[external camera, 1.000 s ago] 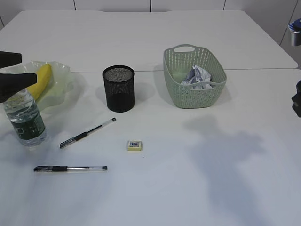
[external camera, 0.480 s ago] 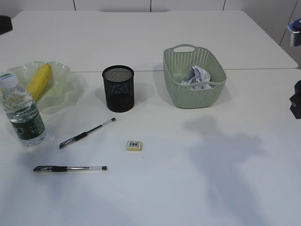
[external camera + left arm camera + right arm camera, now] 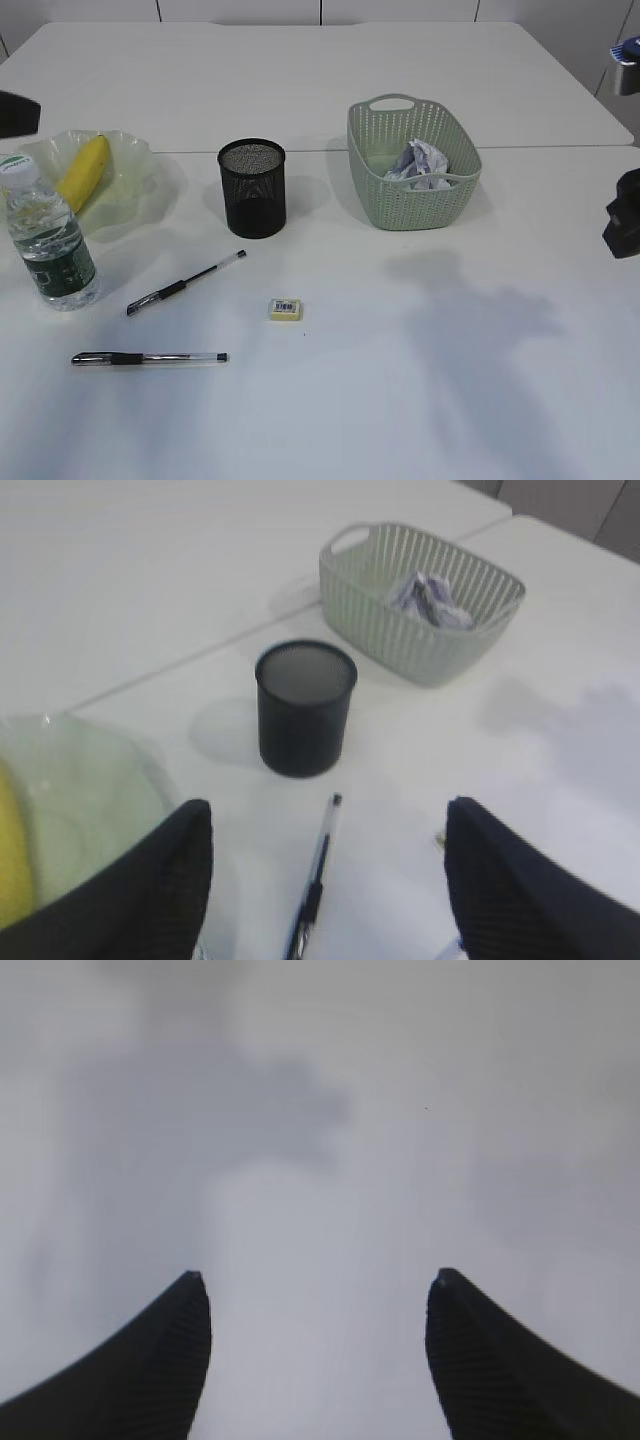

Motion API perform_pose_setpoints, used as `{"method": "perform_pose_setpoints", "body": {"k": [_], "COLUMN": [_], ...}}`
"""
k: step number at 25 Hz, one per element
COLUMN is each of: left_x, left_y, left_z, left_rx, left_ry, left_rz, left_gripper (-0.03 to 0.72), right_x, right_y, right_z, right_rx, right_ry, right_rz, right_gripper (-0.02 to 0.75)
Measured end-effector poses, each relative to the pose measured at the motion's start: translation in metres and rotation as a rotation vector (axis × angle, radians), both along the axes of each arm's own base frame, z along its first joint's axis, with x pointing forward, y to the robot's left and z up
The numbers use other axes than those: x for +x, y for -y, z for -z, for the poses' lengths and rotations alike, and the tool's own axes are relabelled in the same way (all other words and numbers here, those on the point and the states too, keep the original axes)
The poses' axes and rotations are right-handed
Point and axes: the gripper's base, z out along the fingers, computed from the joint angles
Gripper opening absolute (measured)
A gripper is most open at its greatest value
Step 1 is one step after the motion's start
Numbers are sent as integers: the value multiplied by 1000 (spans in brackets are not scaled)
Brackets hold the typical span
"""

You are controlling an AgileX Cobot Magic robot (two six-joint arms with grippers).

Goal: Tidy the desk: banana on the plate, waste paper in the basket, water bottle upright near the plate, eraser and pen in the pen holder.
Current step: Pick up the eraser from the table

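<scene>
Banana [image 3: 82,172] on plate [image 3: 130,195], paper [image 3: 420,163] in basket [image 3: 410,205], bottle [image 3: 50,245] upright; eraser [image 3: 285,309] and two pens [image 3: 185,283] remain on the table [image 3: 450,380], both tools [image 3: 325,880] [image 3: 318,1360] apart, empty.

White tabletop [image 3: 400,380] fills the scene; a seam [image 3: 560,146] crosses it left to right at the far side. Soft grey shadows [image 3: 470,300] lie on the right half. Pale wall panels [image 3: 400,10] stand beyond.
</scene>
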Motion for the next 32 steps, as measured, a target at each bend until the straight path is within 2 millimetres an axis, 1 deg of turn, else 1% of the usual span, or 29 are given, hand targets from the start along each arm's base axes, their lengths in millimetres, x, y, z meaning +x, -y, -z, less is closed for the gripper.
{"method": "perform_pose_setpoints", "body": {"k": [2,4,7,10,13,15,19,22,28,31,32], "left_x": [-7,-16,-29,-43,-57,-64,-72,-73,-74,-71,-71], "left_y": [9,13,7,0,-11,-16,-19,-17,-7,-6,-6], "left_z": [1,2,5,9,11,10,6,6,4,3,2], "left_rx": [55,91,124,199,309,350,320,279,155,130,126], "left_ry": [-60,-137,-289,-413,-508,-532,-561,-587,-622,-597,-592], "left_rz": [-4,-39,-160,-217,-292,-349,-423,-441,-413,-419,-421], "left_gripper": [512,500,491,488,487,487,487,487,470,468,467], "right_x": [-3,-5,-8,-10,-12,-15,-15,-2,39,61,65], "right_y": [0,0,-4,-10,-21,-34,-62,-83,-115,-132,-137], "right_z": [-4,-6,-8,-7,-7,-9,-15,-11,2,12,14], "right_rx": [12,19,60,107,117,122,129,123,93,83,77], "right_ry": [11,20,15,-1,-8,-1,12,-10,-89,-127,-139], "right_rz": [-5,-17,-28,-71,-134,-190,-298,-347,-395,-408,-417], "right_gripper": [501,501,501,501,501,501,501,501,501,501,501]}}
